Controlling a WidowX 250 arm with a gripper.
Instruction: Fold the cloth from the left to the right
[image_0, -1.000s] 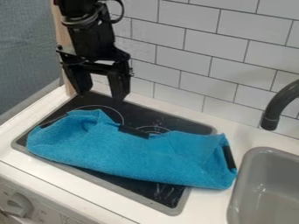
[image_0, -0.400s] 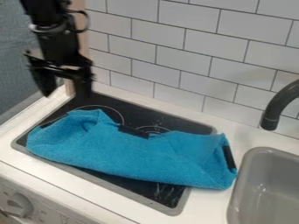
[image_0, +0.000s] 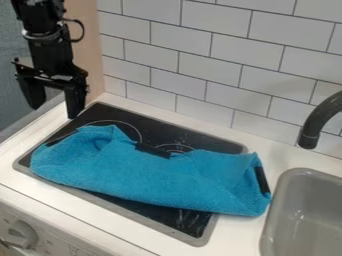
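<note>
In the camera view, I have the fingers (image_0: 75, 97) at the upper left, pointing down and spread wide apart, with nothing between them. The blue cloth (image_0: 153, 175) lies below them and to their right in the view, well clear of both fingertips. I see it stretched loosely across the black stove top (image_0: 157, 131), rumpled, with a raised fold toward its left end and dark patches along its edges. Its right end runs past the stove's grey rim onto the white surface (image_0: 240, 232), just beside the grey sink (image_0: 270, 220). A dark faucet (image_0: 325, 114) curves in from the right, a tiled wall (image_0: 200, 70) stands behind, and I can make out a knob (image_0: 22, 233) at the lower left.
</note>
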